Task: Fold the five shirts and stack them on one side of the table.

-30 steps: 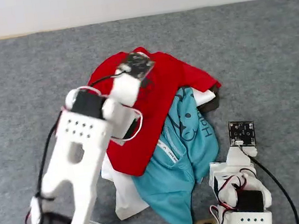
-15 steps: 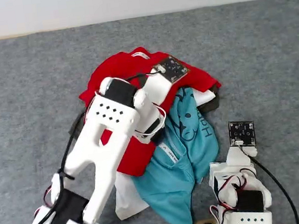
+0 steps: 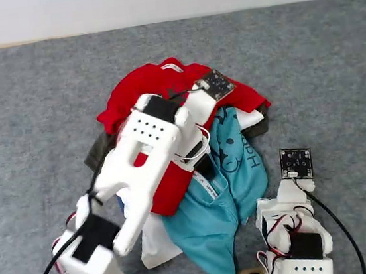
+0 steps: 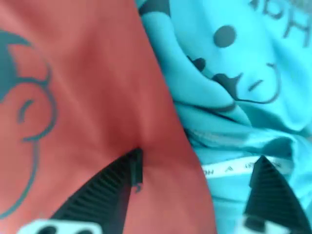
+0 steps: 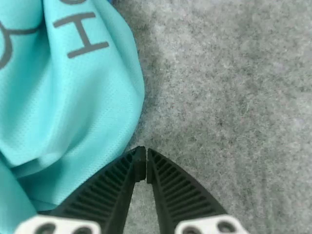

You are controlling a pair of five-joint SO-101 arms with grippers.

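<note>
Left gripper (image 4: 199,161) swings in and drops, jaws spread wide, where the red shirt (image 3: 164,89) overlaps the teal shirt (image 3: 240,163) on the table (image 3: 24,96) — a first grab looks near, nothing folded yet — right gripper (image 5: 146,163) sits pressed shut beside the teal hem

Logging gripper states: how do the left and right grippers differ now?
The left gripper is open; the right gripper is shut. The left gripper is over the line where the red shirt meets the teal shirt; the right gripper is over the table beside the teal shirt. Neither holds cloth.
</note>
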